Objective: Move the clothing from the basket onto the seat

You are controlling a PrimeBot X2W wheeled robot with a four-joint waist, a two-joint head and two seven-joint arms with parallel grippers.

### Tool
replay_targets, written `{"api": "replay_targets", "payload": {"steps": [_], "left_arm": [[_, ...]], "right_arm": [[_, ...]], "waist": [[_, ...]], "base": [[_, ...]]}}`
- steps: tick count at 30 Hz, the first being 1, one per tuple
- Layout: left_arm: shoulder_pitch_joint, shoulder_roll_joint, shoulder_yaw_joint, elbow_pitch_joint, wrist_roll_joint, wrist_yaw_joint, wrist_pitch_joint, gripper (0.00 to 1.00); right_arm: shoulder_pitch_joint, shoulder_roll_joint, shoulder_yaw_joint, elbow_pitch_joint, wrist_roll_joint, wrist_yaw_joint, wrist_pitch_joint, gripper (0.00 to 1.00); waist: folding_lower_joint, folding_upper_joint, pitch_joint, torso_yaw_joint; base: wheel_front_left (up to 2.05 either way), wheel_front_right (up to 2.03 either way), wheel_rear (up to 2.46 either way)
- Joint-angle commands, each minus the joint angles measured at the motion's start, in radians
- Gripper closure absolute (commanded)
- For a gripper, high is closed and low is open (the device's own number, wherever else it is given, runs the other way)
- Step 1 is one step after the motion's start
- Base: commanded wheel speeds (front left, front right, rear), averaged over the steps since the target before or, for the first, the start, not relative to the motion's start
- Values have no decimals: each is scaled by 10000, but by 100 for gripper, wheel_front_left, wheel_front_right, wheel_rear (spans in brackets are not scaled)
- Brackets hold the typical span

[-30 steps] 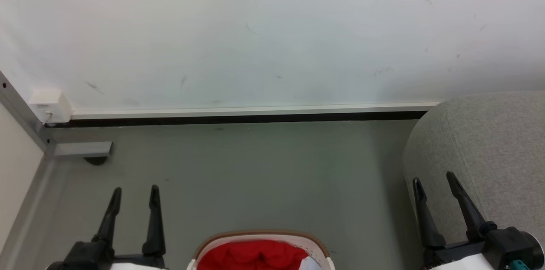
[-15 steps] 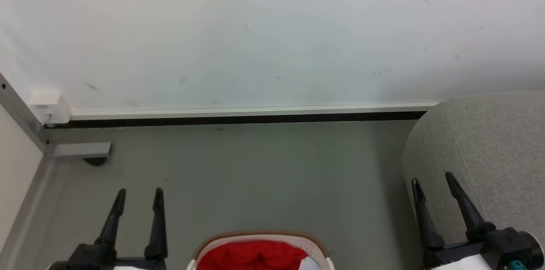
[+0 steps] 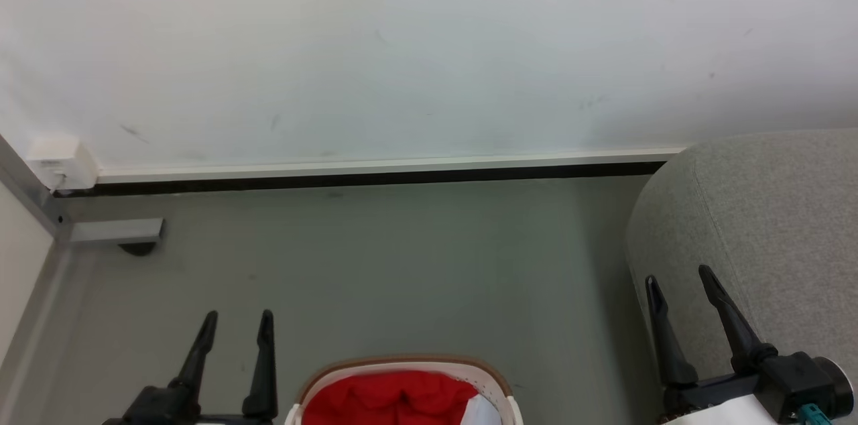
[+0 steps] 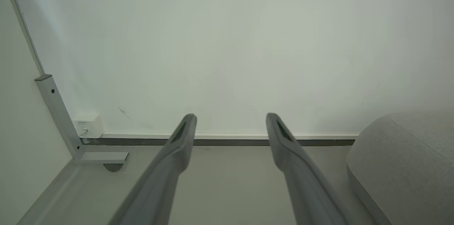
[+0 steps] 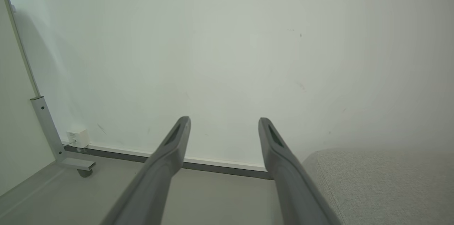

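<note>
Head view, counts: one basket, one garment, one seat, two claws.

One white perforated plastic laundry basket with a brown rim [image 3: 402, 362] stands on the grey floor [image 3: 402, 264] at 6 o'clock, cut by the frame edge. Inside it lies one bright red soft fabric garment [image 3: 385, 395], bunched, with a white patch at its 4 o'clock side. I cannot tell its long axis or heading: it is crumpled and partly out of frame.

One large light grey woven upholstered seat [image 3: 771, 210] is at 3 o'clock, apart from the basket.

My left claw [image 3: 239, 314] is at 7 o'clock, near the basket, fingers spread, empty, pointing to 12. My right claw [image 3: 677, 274] is at 4 o'clock, spread, empty, over the seat's rounded edge. I cannot judge whether it touches.

A white wall [image 3: 402, 43] runs across 12 o'clock.
</note>
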Motion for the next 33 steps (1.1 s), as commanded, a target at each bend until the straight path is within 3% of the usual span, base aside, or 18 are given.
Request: {"api": "replay_targets", "payload": {"steps": [1,15,28,33], "left_arm": [[-128,63,-10,110,-57,-51,-7,0],[-1686,478,-386,2248,220,-668,-7,0],[-3963,1386,-1686,6243,412,-1018,69,0],[-4566,1625,-2263,7762,99,-1039,596,0]], "right_arm": [[-109,-53,-17,5,45,-21,-37,0],[-1040,-42,-312,-537,395,-21,-36,0],[-1908,-41,-298,-923,1002,-21,-37,0],[-2135,-33,-301,-1106,1311,-21,-37,0]], "waist": [[0,0,144,-88],[0,0,2248,-1037],[0,0,4305,-2171],[0,0,5066,-2693]], "base": [[0,0,0],[0,0,0],[0,0,0],[0,0,0]]}}
